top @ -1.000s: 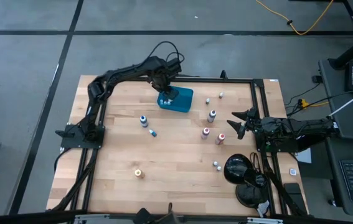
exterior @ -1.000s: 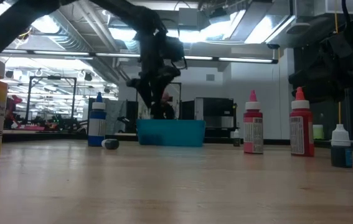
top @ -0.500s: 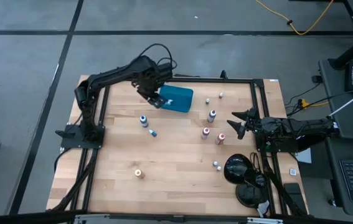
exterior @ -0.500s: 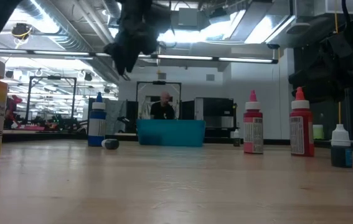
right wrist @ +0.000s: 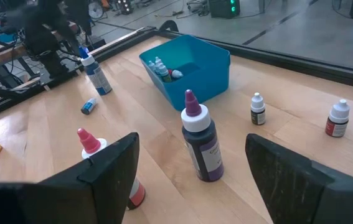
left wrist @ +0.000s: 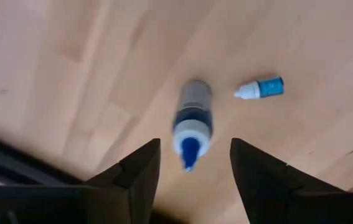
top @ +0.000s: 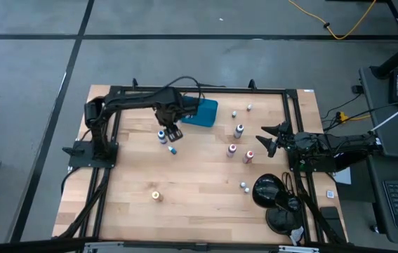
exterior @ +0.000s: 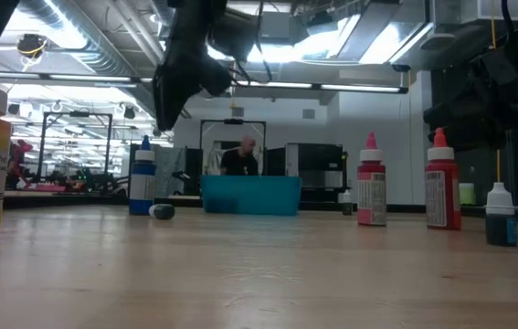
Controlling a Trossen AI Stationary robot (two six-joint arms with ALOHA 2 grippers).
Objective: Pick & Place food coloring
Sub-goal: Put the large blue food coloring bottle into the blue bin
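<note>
The food coloring stands scattered on the wooden table (top: 199, 190). A blue bottle (top: 162, 135) (left wrist: 192, 121) stands upright, and a small blue vial (top: 173, 150) (left wrist: 261, 88) lies on its side next to it. My left gripper (top: 173, 131) (left wrist: 192, 171) hangs open above the blue bottle, pointing down, touching nothing. A few vials (right wrist: 162, 67) lie in the teal tray (top: 200, 111). My right gripper (top: 265, 139) (right wrist: 192, 186) waits open at the table's right side.
A purple bottle (top: 239, 130), two red bottles (top: 232, 149) (top: 249, 156) and small vials (top: 234, 114) (top: 249, 107) (top: 244, 186) stand right of centre. A yellow bottle (top: 156, 196) stands near the front. Black round objects (top: 269, 193) sit at the right front. A person (exterior: 240, 157) shows behind the table.
My left gripper has come up out of the teal tray and moved toward the table's left and near edges. It now hangs over the blue bottle. The bottles and the tray have stayed where they were.
</note>
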